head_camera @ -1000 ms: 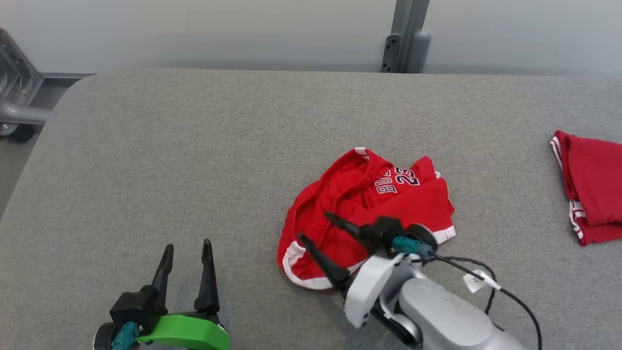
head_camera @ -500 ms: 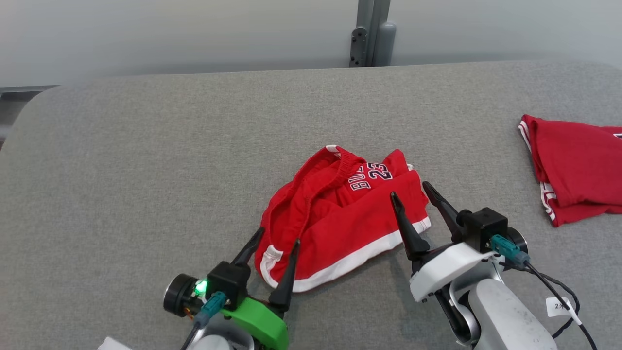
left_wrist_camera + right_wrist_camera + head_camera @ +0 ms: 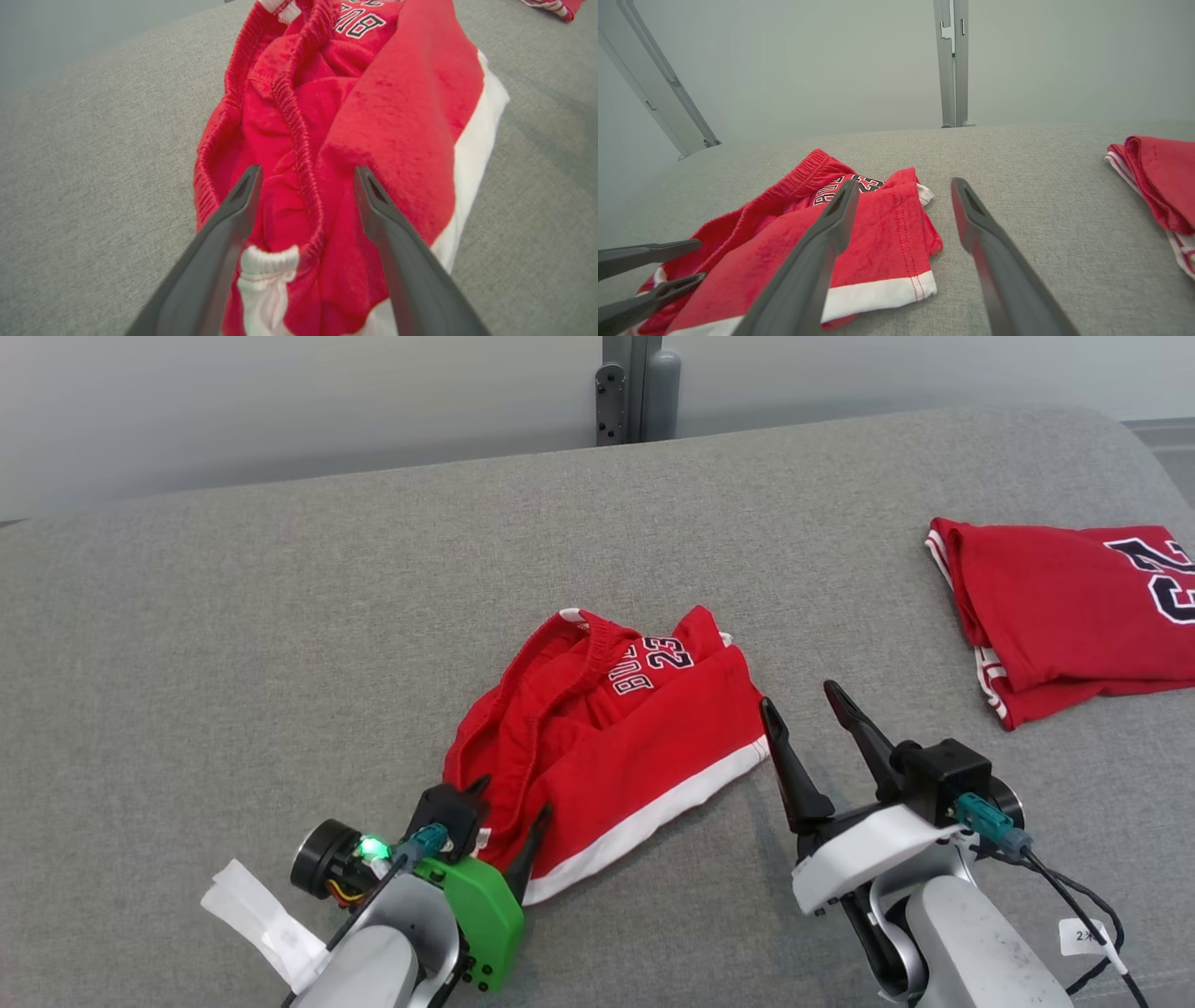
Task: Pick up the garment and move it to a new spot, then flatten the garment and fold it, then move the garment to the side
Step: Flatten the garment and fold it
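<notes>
The garment is a pair of crumpled red shorts with white trim and "23" print, lying mid-table. My left gripper is open at its near-left corner. In the left wrist view the left gripper has its fingers straddling a ridge of the garment by a white-trimmed hem; nothing is pinched. My right gripper stands open just right of the shorts' white hem, over bare table. In the right wrist view the right gripper points past the garment, whose right edge lies between the fingers.
A second red garment, folded, lies at the table's far right and also appears as a red garment in the right wrist view. The grey padded table has a rounded far-right corner. A grey post stands behind it.
The head camera has swung right. My left gripper came rightward to the garment's near-left corner. My right gripper drew off the garment to its right side. Both stayed open.
</notes>
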